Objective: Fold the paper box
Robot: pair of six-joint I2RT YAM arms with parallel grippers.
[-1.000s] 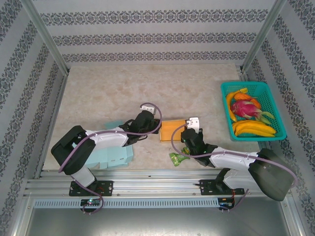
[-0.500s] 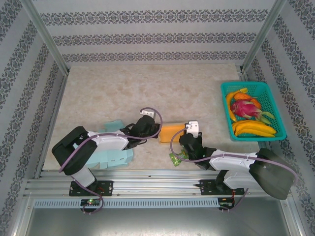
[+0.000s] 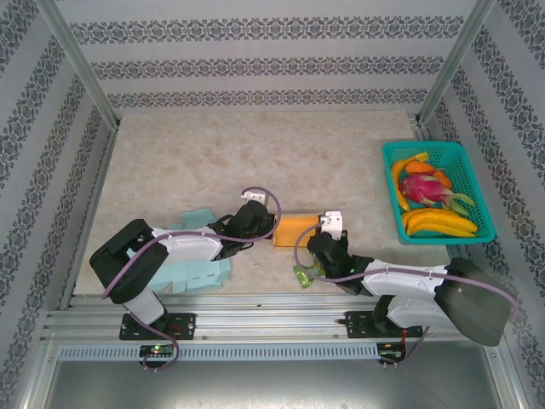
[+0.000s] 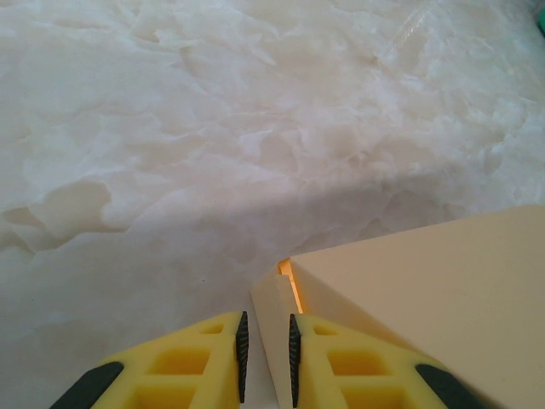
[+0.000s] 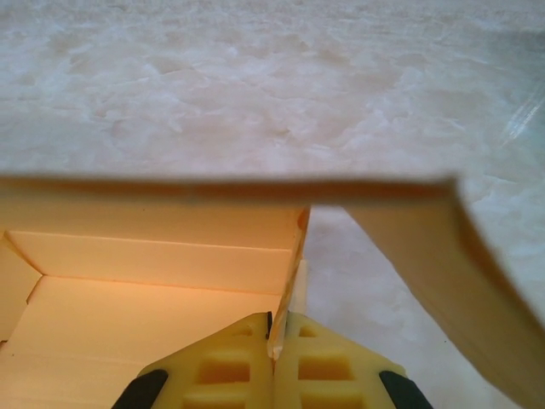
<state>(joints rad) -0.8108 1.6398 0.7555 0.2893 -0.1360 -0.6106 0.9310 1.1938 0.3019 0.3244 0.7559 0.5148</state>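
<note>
While both arms crowd near edge of table (image 3: 255,153), orange box (image 3: 296,230) sits between them, part folded. Left jaws, nearly shut, stand loosely around thin flap at box's left corner, with yellow fingers (image 4: 196,358) either side of it. Right jaws clamp tight on upright inner wall at box's right side, with broad flap overhanging in right wrist view. Pale-blue card (image 3: 192,273) lies flat under left arm. Green wrapper (image 3: 304,274) lies just beside right arm. Teal basket (image 3: 434,145) of fruit stands well apart at right.
</note>
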